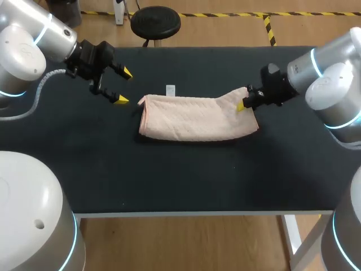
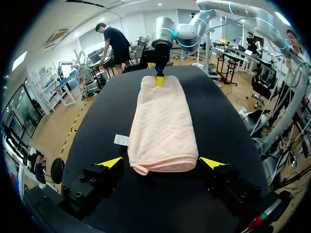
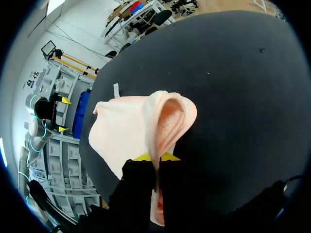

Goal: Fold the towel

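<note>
One towel (image 1: 194, 117) end pinched between right fingers (image 3: 142, 157), left fingers (image 2: 111, 162) spread nearby.

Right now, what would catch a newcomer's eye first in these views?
The peach towel, folded into a long strip, lies across the middle of the black table. The right gripper is shut on its raised right end, while the left gripper hangs open just off its left end, not touching it.
</note>
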`<state>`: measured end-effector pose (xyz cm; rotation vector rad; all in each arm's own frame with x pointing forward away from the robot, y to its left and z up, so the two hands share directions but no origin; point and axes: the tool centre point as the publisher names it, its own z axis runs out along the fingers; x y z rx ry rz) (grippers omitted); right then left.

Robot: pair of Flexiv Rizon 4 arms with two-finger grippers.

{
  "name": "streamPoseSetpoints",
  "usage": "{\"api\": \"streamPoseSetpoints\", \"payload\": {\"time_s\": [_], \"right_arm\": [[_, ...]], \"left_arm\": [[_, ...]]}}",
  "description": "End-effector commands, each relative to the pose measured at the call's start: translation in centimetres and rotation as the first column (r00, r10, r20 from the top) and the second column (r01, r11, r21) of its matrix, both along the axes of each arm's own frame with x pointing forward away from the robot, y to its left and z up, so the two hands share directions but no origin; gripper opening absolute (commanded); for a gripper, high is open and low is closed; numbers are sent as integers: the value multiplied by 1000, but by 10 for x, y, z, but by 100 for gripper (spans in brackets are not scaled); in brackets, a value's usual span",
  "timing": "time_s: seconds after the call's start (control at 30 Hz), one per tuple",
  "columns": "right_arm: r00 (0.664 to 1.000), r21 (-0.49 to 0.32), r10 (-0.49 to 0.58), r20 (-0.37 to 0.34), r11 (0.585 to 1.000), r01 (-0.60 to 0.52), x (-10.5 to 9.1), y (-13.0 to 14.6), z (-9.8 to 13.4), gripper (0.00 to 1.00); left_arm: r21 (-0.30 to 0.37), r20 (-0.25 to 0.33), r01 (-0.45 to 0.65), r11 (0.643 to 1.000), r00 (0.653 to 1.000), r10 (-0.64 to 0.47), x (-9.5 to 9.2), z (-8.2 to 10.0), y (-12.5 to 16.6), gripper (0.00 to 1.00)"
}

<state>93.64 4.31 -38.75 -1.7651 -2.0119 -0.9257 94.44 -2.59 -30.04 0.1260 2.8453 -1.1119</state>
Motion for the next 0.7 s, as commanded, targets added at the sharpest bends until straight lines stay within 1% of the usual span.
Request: {"api": "streamPoseSetpoints", "payload": {"time_s": [0.03,0.17,0.3,0.37,0.57,0.7], "right_arm": [[1000,-28,-12,7,1000,12,-2,15,10,0],[999,-9,-28,20,1000,28,1,32,17,0],[998,19,-34,55,999,33,4,51,31,0],[997,20,-39,69,999,38,6,59,36,0],[994,12,-37,105,999,36,5,97,51,0],[990,8,-29,141,1000,28,2,129,63,0]], "left_arm": [[-1,2,0,1000,1000,0,-1,0,0,100],[-1,2,0,1000,1000,0,-1,0,0,100],[-1,2,0,1000,1000,0,-1,0,0,100],[-1,2,0,1000,1000,0,-1,0,0,100],[-1,2,0,1000,1000,0,-1,0,0,100],[-1,2,0,1000,1000,0,-1,0,0,100]]}}
